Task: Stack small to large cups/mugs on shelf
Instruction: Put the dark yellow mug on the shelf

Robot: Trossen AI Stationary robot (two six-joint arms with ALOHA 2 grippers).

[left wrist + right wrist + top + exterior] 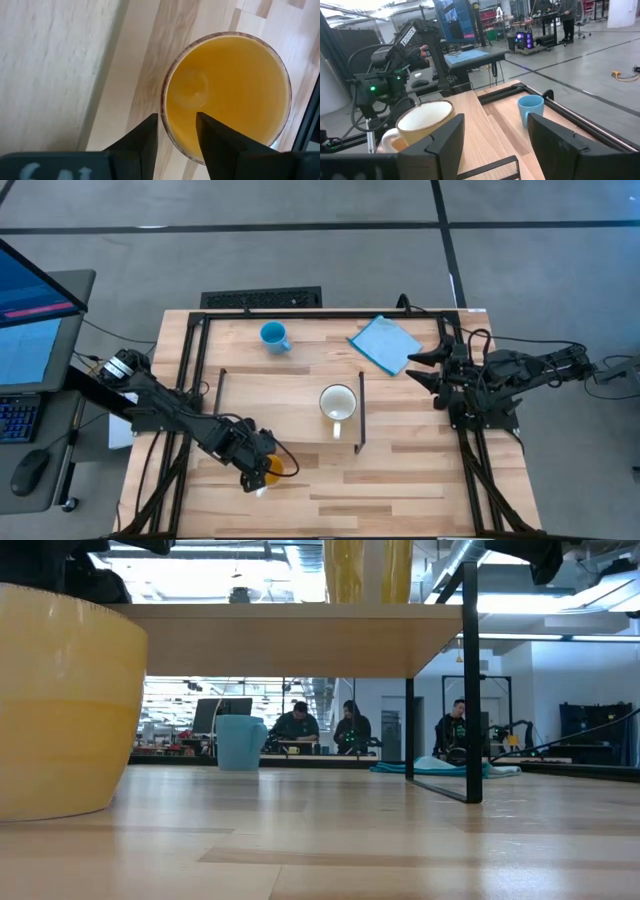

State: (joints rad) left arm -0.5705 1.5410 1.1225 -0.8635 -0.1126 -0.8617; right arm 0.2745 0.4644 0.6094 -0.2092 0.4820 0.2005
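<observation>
L gripper (pixel 176 131) fingers astride round glossy orange mug (pixel 235 95) rim, not clamped; R gripper (pixel 424 370) open.

The light-wood surface (pixel 400 480) carries the blue mug (pixel 273 336), a blue cloth (pixel 386 344), the orange mug (pixel 272 468), and the shelf (pixel 260 405), which bears the white mug (pixel 338 405).

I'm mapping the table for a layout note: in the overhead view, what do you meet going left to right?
Left tool at the orange mug → white mug on the shelf → blue cloth → right tool, open.
</observation>
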